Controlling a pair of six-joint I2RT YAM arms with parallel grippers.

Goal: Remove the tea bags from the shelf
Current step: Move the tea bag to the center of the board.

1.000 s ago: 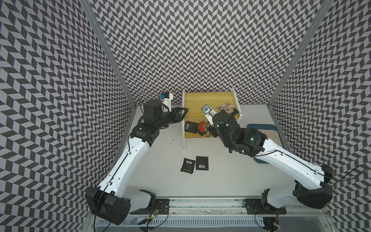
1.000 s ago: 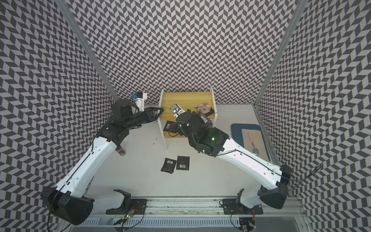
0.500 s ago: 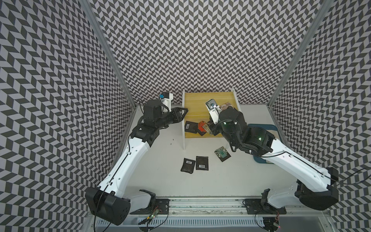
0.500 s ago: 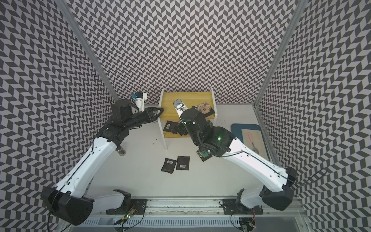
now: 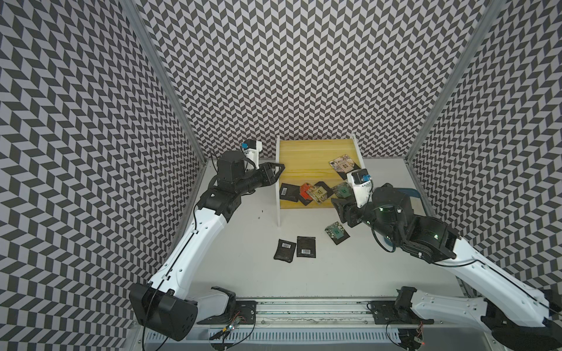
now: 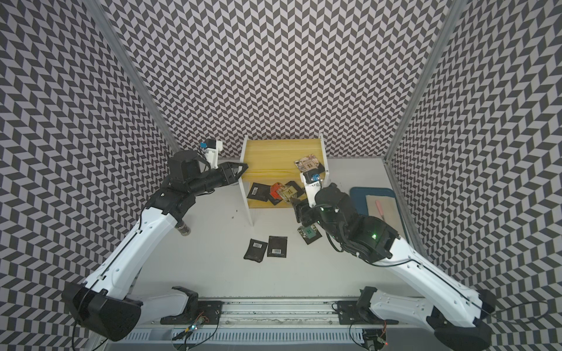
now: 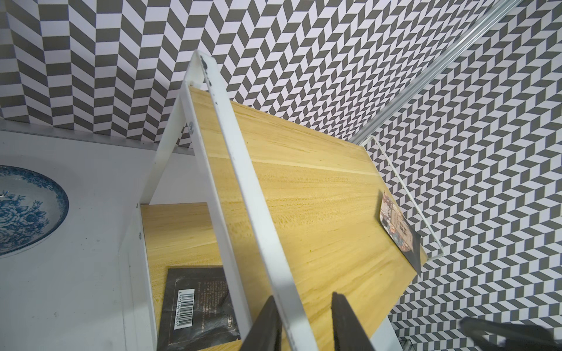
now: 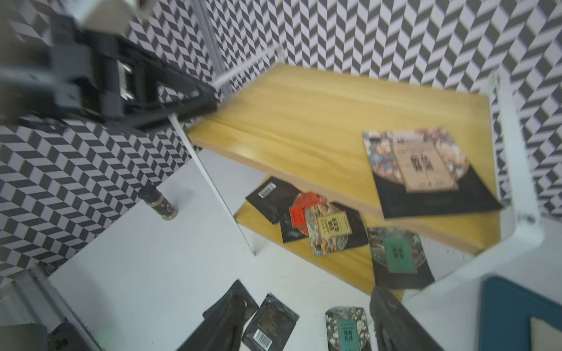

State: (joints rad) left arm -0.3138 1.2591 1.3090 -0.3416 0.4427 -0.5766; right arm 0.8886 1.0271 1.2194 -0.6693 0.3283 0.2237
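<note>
The shelf [image 5: 304, 155] has yellow boards and white side frames and stands at the back of the table. My left gripper [image 5: 278, 170] is shut on its left side frame; in the left wrist view the white bar runs between the fingers [image 7: 304, 299]. One tan tea bag [image 5: 343, 164] lies on the upper board. Black [image 5: 287, 192], orange [image 5: 305, 191], tan [image 5: 317, 193] and green [image 5: 342, 190] tea bags lie on the lower board. My right gripper [image 5: 342, 209] hangs open and empty in front of the shelf, high above a green tea bag [image 5: 336, 232] on the table. Two black barcode tea bags [image 5: 285, 249] [image 5: 306, 246] lie beside it.
A dark blue tray [image 6: 359, 197] holding a cloth and a pink utensil sits to the right of the shelf. A small spice jar [image 6: 183, 228] stands under my left arm. A blue-and-white bowl [image 7: 24, 209] sits left of the shelf.
My right gripper has drawn back from the shelf toward the table's front and opened. The green tea bag it carried now lies on the table. The left arm has not moved.
</note>
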